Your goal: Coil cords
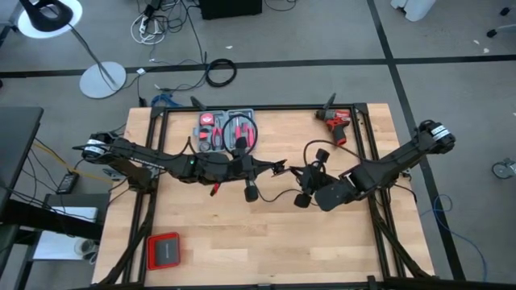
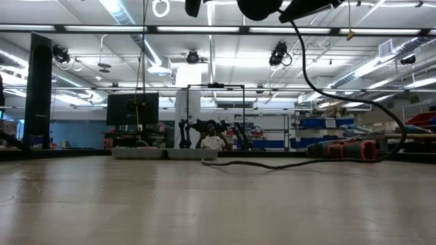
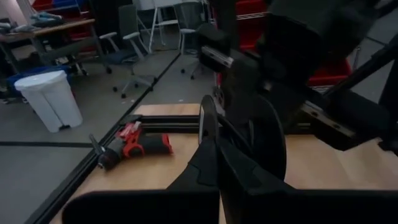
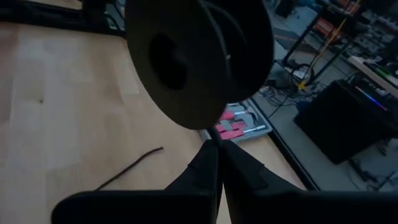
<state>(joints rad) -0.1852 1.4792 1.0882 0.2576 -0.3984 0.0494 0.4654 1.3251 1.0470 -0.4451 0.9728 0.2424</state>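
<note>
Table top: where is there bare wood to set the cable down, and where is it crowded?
Bare wood lies along the near edge of the table, between the red case and the right corner. Also open: the stretch between the grey tool case and the red drill. Mid-table is crowded: left tool, right tool and the cable meet there.

Two dark jointed arms (image 1: 161, 161) — black wiring; matte.

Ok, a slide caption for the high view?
Both grippers, left and right, meet mid-table over the black cable; tool case and drill behind.
</note>
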